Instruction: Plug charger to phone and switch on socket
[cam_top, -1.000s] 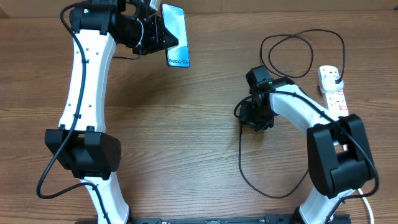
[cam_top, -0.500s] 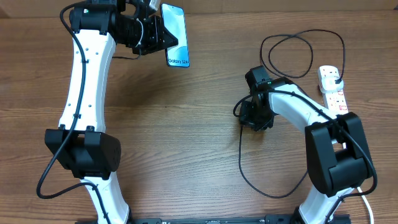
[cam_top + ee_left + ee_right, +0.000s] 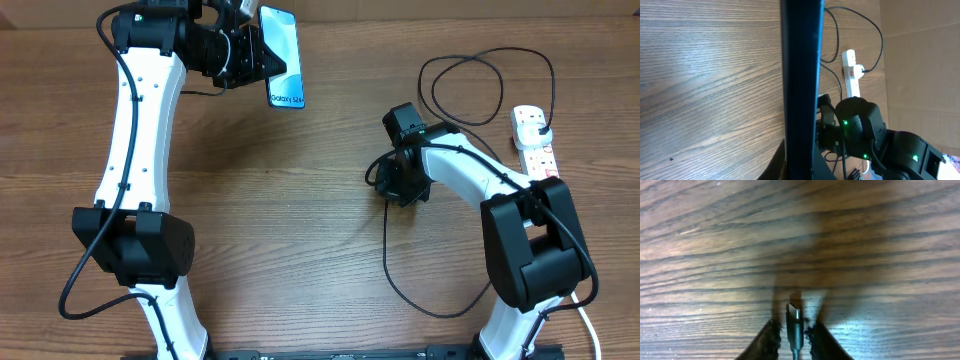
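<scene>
Grasping the connector tip (image 3: 794, 316) of the charger (image 3: 387, 262) is the step in hand. Right hand (image 3: 794, 334), low over the counter (image 3: 300, 230) right of centre in the overhead frame, has its fingers (image 3: 771, 336) close on either side of that tip; whether they clamp it I cannot tell. Left hand (image 3: 258, 58) is closed on the phone (image 3: 284, 55), held up at the upper middle. At the right edge lies the socket (image 3: 537, 150), the plug (image 3: 541, 124) seated in it. Next, I judge: a firm pinch, a lift, then lining the tip up with the phone's port. The switch comes last.
</scene>
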Robot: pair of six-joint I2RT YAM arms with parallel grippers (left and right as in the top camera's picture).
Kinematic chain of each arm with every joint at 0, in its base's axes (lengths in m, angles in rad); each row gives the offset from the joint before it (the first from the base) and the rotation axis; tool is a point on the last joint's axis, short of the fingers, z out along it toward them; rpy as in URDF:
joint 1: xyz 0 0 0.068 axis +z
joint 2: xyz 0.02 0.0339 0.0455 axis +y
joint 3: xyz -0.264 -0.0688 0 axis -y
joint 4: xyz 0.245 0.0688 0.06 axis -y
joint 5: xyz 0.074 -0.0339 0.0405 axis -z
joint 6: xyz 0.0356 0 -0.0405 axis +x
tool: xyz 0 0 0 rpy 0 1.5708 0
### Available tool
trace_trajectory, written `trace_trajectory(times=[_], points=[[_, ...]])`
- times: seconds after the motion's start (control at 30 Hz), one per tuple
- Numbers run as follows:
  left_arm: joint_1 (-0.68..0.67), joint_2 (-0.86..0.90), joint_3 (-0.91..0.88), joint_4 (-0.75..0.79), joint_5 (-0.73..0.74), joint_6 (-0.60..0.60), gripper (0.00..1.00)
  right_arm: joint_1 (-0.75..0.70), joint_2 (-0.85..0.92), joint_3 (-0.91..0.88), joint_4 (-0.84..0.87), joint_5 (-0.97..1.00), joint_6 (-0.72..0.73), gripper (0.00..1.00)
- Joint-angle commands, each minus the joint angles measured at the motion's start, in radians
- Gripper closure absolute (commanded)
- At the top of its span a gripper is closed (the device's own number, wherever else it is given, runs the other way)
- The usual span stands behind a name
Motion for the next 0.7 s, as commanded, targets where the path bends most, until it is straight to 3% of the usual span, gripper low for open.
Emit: trace_trajectory(times=[0.0, 0.23, 0.4, 0.67], points=[[-0.005, -0.008, 0.009, 0.005, 0.020, 0.027, 0.96, 0.024, 0.120, -0.035, 0.055, -0.032, 0.007, 0.89], [-0.005, -0.008, 0.009, 0.005, 0.020, 0.027, 0.96, 0.024, 0.120, -0.035, 0.054, -0.033, 0.006, 0.87], [-0.005, -0.008, 0.009, 0.002, 0.021, 0.027, 0.96, 0.024, 0.120, -0.036, 0.041, -0.033, 0.007, 0.73], [-0.005, -0.008, 0.009, -0.002, 0.021, 0.027, 0.96, 0.024, 0.120, -0.036, 0.027, -0.034, -0.006, 0.79]])
